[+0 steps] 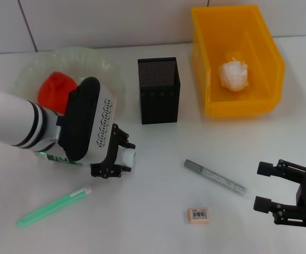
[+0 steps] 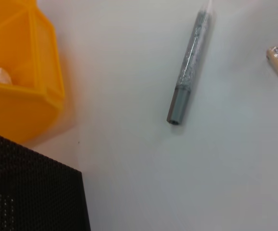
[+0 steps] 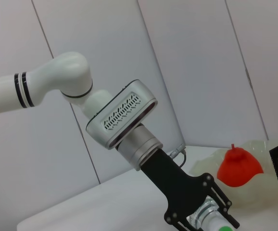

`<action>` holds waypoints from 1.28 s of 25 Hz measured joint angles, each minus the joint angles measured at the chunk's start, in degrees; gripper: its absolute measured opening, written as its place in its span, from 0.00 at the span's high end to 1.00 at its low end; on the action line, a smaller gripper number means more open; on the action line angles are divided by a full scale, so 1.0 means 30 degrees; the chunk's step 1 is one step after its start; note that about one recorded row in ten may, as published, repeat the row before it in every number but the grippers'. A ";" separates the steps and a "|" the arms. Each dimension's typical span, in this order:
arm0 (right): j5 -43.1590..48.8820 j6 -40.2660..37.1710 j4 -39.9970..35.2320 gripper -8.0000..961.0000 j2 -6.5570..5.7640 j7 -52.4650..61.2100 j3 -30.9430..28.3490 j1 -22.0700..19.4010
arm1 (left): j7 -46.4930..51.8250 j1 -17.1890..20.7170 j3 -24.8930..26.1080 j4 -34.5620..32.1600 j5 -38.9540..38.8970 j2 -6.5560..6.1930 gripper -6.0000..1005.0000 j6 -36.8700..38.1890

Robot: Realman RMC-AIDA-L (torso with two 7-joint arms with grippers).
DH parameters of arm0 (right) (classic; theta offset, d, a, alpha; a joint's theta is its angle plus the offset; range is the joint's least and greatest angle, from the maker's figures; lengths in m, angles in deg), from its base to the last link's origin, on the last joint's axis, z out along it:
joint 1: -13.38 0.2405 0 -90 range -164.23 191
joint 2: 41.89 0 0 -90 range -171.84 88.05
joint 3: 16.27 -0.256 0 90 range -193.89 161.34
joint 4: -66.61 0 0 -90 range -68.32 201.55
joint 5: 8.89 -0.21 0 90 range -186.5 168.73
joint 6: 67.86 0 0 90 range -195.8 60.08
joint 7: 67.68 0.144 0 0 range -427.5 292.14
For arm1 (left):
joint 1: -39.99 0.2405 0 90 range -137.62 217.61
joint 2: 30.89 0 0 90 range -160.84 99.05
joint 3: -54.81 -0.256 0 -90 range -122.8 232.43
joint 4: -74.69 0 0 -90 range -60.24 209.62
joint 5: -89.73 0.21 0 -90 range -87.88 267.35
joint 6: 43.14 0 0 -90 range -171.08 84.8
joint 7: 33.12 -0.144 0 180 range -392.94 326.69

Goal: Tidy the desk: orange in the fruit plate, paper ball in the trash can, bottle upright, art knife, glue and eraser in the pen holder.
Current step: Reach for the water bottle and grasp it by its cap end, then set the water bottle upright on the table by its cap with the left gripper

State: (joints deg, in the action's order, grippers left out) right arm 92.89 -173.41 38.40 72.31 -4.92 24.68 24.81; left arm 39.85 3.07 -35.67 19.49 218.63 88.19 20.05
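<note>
A white desk [image 1: 158, 222] meets a pale, seemingly tiled wall [image 1: 105, 21] behind.

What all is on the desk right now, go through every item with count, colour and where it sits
Fruit plate: one, clear green, far left.
Orange: one, red-orange, in the plate.
Pen holder: one, black mesh, centre back.
Trash can: one, yellow, far right.
Paper ball: one, white, inside the trash can.
Glue: one, grey stick, lying centre-right.
Eraser: one, beige, near front.
Art knife: one, green, front left.
Bottle: one, white-capped, lying in the left claw.
Left claw: closing on the bottle.
Right claw: open, front right.
</note>
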 joint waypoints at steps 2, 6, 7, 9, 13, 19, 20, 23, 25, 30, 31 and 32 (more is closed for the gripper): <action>-0.0001 0.0003 0.0000 0.13 -0.0013 0.0001 0.0000 0.0011 | 0.0017 0.0003 -0.0290 0.0059 0.0086 0.0001 0.49 -0.0378; 0.0000 0.0034 0.0011 0.13 -0.0054 0.0000 0.0000 0.0078 | 0.0083 0.0002 -0.0857 0.0269 0.0157 0.0002 0.54 -0.1285; 0.0000 0.0056 0.0017 0.13 -0.0064 0.0001 0.0000 0.0091 | 0.0092 -0.0007 -0.0921 0.0272 0.0161 0.0001 0.54 -0.1347; 0.0006 0.0108 0.0024 0.13 -0.0071 0.0001 0.0001 0.0114 | 0.0193 -0.0080 -0.0957 0.0276 0.0237 0.0000 0.55 -0.1331; 0.0026 0.0180 0.0029 0.13 -0.0072 0.0017 0.0000 0.0172 | 0.0275 -0.0120 -0.0922 0.0252 0.0307 0.0001 0.56 -0.1278; 0.0029 0.0196 0.0029 0.13 -0.0071 0.0104 0.0000 0.0226 | 0.1459 0.0286 -0.0921 -0.1615 0.0430 -0.0050 0.56 0.0189; 0.0029 0.0196 0.0030 0.13 -0.0071 0.0117 -0.0001 0.0229 | 0.1964 0.0602 -0.0792 -0.2683 0.0380 -0.0109 0.56 0.1071; 0.0039 0.0208 0.0029 0.13 -0.0070 0.0146 0.0000 0.0237 | 0.2498 0.0912 -0.0717 -0.3730 0.0339 -0.0131 0.56 0.1896; 0.0049 0.0223 0.0030 0.13 -0.0070 0.0162 -0.0001 0.0236 | 0.3293 0.1330 -0.0674 -0.4975 0.0407 -0.0155 0.56 0.2606; 0.0149 0.0276 0.0028 0.13 -0.0070 0.0193 0.0006 0.0321 | 0.4227 0.2120 0.0212 -0.6923 0.0389 -0.0160 0.56 0.3807; 0.0180 0.0300 0.0028 0.13 -0.0068 0.0204 0.0004 0.0349 | 0.4452 0.2323 0.0396 -0.7337 0.0375 -0.0158 0.56 0.4035; 0.0207 0.0329 0.0028 0.13 -0.0063 0.0218 0.0009 0.0377 | 0.4452 0.2323 0.0396 -0.7337 0.0375 -0.0158 0.56 0.4035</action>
State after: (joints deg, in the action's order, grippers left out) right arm 93.52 -172.43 38.49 72.12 -4.27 24.71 25.94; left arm 53.21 10.04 -34.48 -2.52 219.75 87.72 32.15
